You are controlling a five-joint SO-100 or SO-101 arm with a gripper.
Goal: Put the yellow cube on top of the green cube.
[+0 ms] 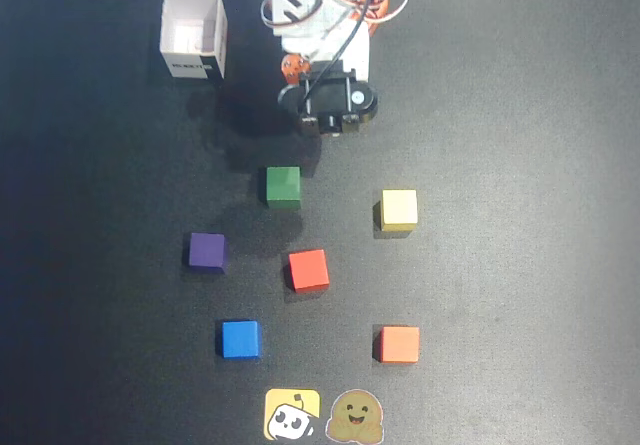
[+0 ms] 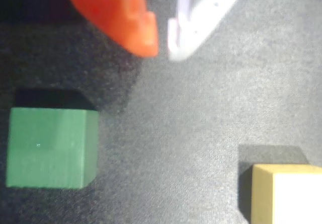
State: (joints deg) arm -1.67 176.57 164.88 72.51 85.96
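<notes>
The gripper (image 2: 161, 48) carries nothing, its tips nearly together. In the wrist view, the green cube (image 2: 50, 147) sits below-left of it and the yellow cube (image 2: 284, 194) below-right, farther off. The reach has barely begun; next, swing right, open, descend.

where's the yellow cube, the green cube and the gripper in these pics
yellow cube (image 1: 399, 207): overhead view, on its cream top face
green cube (image 1: 283, 184): overhead view, on its top face
gripper (image 2: 162, 45): wrist view, midway between the orange and white fingertips, which are nearly closed and hold nothing
</notes>
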